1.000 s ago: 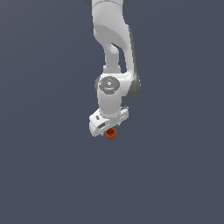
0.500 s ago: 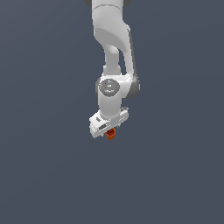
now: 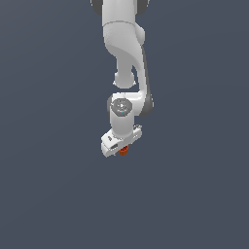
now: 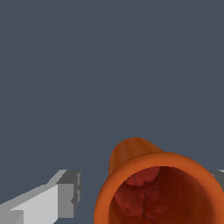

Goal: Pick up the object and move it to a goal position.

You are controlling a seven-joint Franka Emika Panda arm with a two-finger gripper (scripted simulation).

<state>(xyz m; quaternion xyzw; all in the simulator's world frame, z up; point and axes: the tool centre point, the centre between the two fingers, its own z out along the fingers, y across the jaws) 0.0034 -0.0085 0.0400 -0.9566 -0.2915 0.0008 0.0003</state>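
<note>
White end effector (image 3: 122, 147) open around the orange-red cup (image 3: 123, 151), fingers (image 4: 48, 203) flanking it. Cup at 6 o'clock beneath wrist, rim wider than base.

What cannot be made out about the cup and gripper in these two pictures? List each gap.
- Exterior view: the cup is too small, and the gripper covers its top.
- Wrist view: the picture's edge cuts off the cup's near rim; its body hides the base.
- Wrist view: one finger shows; the other is barely in view.

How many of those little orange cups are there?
1. The orange cup sits between the fingers of the gripper under the white arm; the wrist view looks into its open rim. No others show.
</note>
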